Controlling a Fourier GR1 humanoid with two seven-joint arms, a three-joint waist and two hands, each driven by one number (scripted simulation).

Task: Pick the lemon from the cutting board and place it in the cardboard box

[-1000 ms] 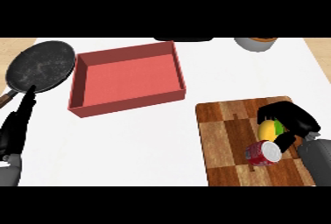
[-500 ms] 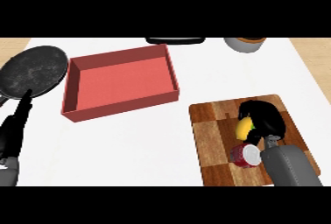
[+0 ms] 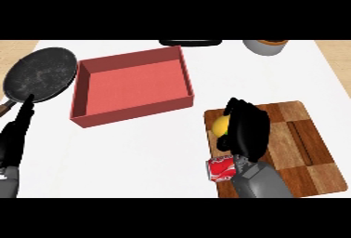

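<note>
At the far left, well left of the board point(image 3: 302, 139), the left hand point(image 3: 15, 135) rests at the desk's point(image 3: 151, 153) edge, its fingers straight and holding nothing, their tips just below the black pan point(image 3: 41, 74). Right of the pan, between it and the board, sits the red box point(image 3: 130, 86), open at the top. A red can point(image 3: 222, 168) lies on the board's lower left corner, partly over its edge. The lemon point(image 3: 221, 124) is on the board's left part, under the right hand point(image 3: 245, 130), whose fingers curl round it so only its left side shows. Beyond the board's far edge stands a grey pot point(image 3: 266, 46), with a dark object point(image 3: 192, 42) left of it.
</note>
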